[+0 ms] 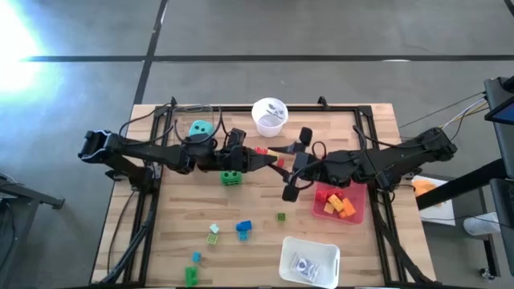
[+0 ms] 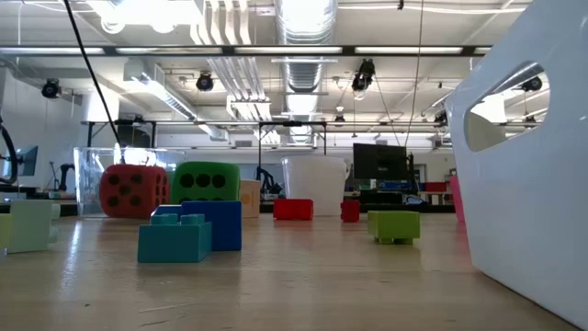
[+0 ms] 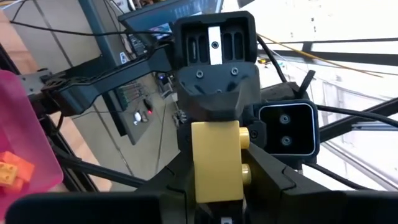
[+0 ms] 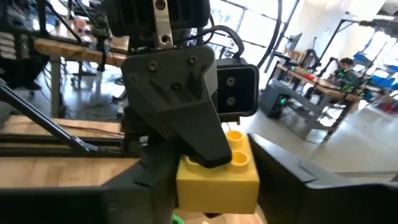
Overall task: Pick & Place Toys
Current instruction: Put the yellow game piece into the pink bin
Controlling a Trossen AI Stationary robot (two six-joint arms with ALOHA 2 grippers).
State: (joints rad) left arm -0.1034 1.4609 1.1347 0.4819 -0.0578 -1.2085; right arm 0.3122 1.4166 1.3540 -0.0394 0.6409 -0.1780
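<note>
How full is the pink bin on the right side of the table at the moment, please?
Partly filled. The high view shows a few orange and red bricks lying in the pink bin, with bare pink floor around them.

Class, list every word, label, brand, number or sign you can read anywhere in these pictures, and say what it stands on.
No text can be read in any view.
The red die and green die carry only black dots, no numerals.
The yellow brick shows no legible brand on its studs.
Screens and a lit panel in the room behind are too blurred to read.
</note>
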